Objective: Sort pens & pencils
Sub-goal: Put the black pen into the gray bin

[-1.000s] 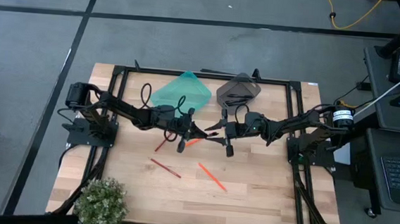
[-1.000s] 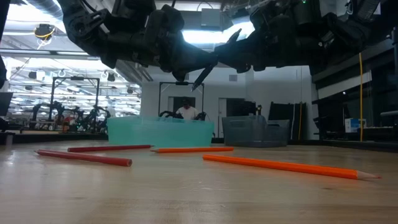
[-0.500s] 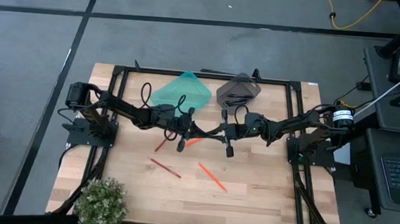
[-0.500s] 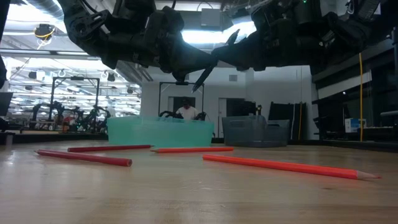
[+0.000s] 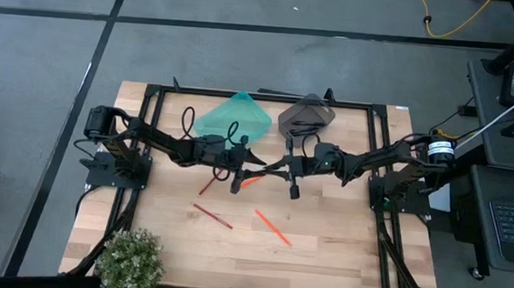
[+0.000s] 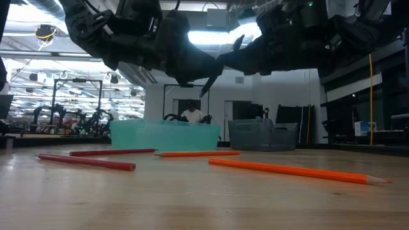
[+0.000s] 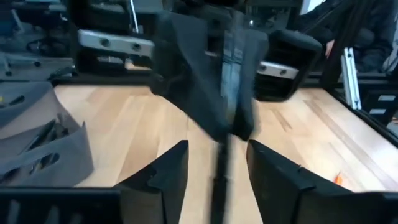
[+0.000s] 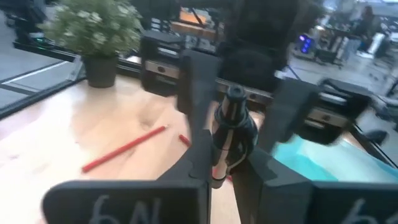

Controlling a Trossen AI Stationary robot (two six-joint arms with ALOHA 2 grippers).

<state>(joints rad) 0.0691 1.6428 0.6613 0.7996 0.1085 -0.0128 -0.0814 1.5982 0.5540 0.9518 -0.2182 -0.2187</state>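
Above the middle of the pale wooden table (image 5: 340, 250), the two dark arms meet tip to tip, handing over a slender black pen (image 6: 209, 82). The right wrist view shows the right gripper (image 8: 227, 163) pinching the pen between its fingers; the left wrist view shows the left gripper (image 7: 217, 168) with its fingers spread on either side of the same dark shaft, not pressing it. The low view shows the pen hanging clear of the tabletop.

From above, four pencils lie on the wood: two dark red pencils (image 5: 211, 216), one of them by the left gripper, an orange pencil (image 5: 272, 227) toward the near edge, and another orange one under the grippers. A translucent teal bin (image 5: 233, 117) and a grey bin (image 5: 306, 116) sit side by side at the far edge. A potted green plant (image 5: 129, 260) stands at the near left corner; the near right of the table lies bare.
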